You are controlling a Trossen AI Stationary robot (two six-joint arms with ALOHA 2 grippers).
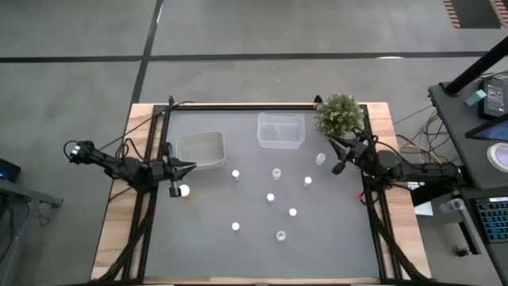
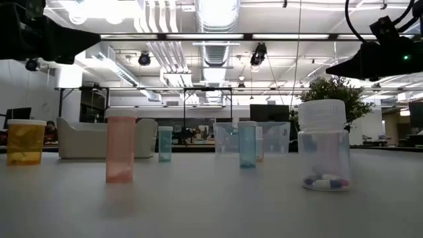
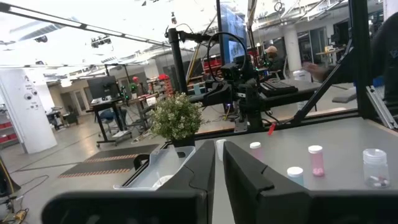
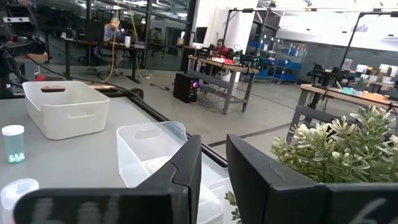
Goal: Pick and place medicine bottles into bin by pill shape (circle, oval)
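Observation:
Several small white-capped medicine bottles stand upright on their bases on the grey table (image 1: 198,254): an orange one (image 1: 184,191) at the left, others mid-table (image 1: 236,174) (image 1: 276,173) (image 1: 307,182) and toward the near edge (image 1: 280,235). The low view shows an amber bottle (image 2: 25,142), a pink one (image 2: 120,149) and a clear one with capsules (image 2: 322,145). My left gripper (image 1: 190,167) hovers at the table's left, just beyond the orange bottle, slightly open and empty. My right gripper (image 1: 335,155) hovers at the right beside a clear bottle (image 1: 321,160), open and empty.
A white tub (image 1: 200,148) and a clear tub (image 1: 281,130) stand at the far side of the table. A bushy green potted plant (image 1: 340,115) stands at the far right corner, close to my right gripper. A black frame runs along the table's edges.

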